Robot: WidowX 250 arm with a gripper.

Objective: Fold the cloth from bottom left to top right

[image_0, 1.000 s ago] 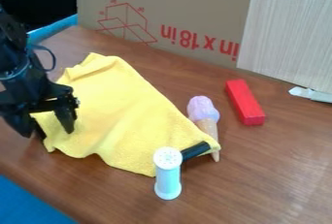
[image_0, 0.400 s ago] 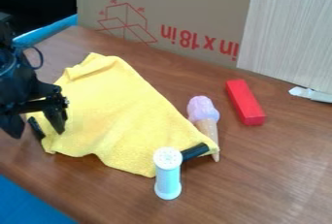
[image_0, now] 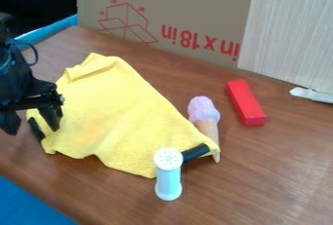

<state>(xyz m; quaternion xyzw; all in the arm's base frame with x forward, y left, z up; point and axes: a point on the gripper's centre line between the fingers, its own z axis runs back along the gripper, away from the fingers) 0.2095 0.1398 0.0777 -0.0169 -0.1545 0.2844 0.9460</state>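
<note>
Cloth [image_0: 117, 117]: yellow, 1 piece; left edge near pincer [image_0: 31, 129]
Pincer: apart
Surface [image_0: 267, 180]: brown strip between cloth and cardboard box [image_0: 195, 5]

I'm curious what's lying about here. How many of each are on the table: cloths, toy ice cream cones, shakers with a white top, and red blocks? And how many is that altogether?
Yellow cloth: 1
Toy ice cream cone: 1
Shaker: 1
Red block: 1
Total: 4
</note>
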